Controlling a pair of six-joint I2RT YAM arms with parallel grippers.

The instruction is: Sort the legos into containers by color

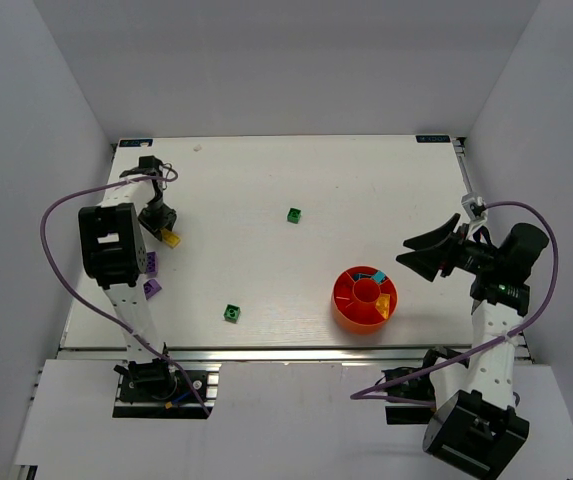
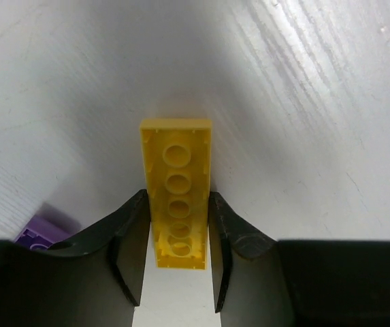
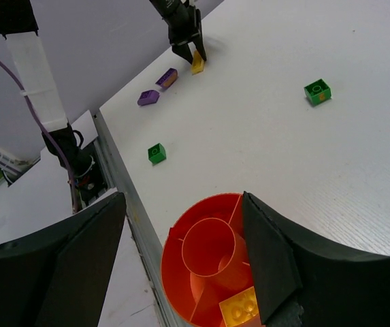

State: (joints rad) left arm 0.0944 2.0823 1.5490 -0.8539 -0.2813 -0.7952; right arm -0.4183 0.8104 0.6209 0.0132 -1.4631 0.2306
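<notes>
Yellow plate (image 2: 176,194) pinched in the left claw (image 2: 177,204), well left of the tray (image 1: 338,300); right claw (image 1: 424,256) spread beside it. 2 green legos (image 1: 232,313) and 2 purple legos (image 1: 152,288) wait on the counter (image 1: 366,190); cyan lego (image 1: 376,275) already in.

**Open middle, crowded left**

Bare table (image 1: 386,180) spans the upper middle and right. One green brick (image 1: 294,215) stands at centre, a second green brick (image 1: 232,313) at lower centre. Purple pieces (image 1: 152,288) crowd the left edge; the orange tray (image 1: 338,300) blocks lower right of centre.
</notes>
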